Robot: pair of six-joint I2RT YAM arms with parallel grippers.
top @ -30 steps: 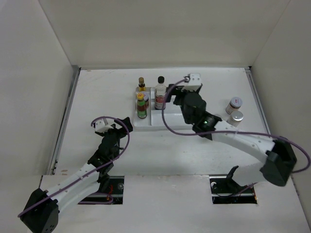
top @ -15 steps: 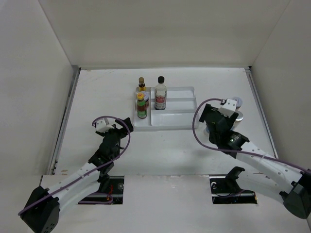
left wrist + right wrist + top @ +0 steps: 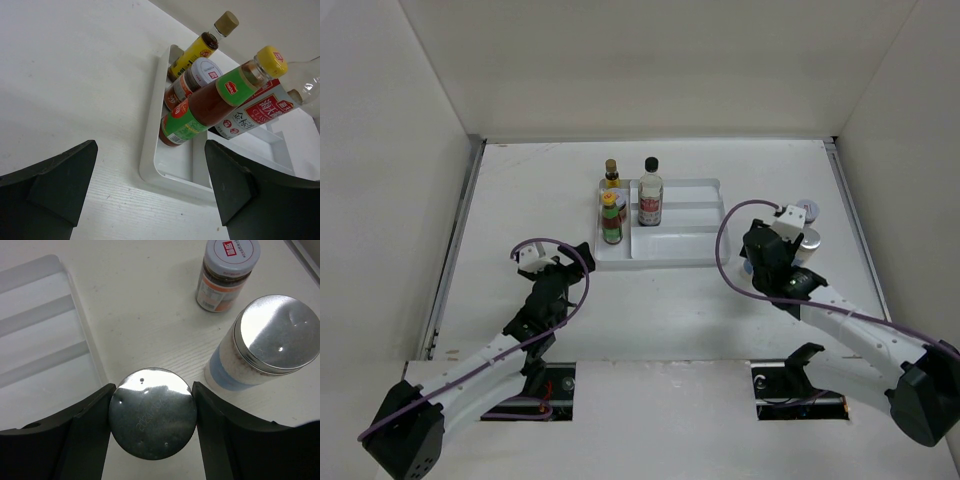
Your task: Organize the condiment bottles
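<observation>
Silver-lidded jar stands on the bench near its right edge, just beside the white tray. My right claw pinches its lid. I should lift straight up, clear of the neighbouring jar. My left claw hangs spread.

The left arm and right arm have white links and black joints. Purple cables trail both. The fingers are matte black.

Jar lid shiny metal, tray smooth wht plastic, table matt.
</observation>
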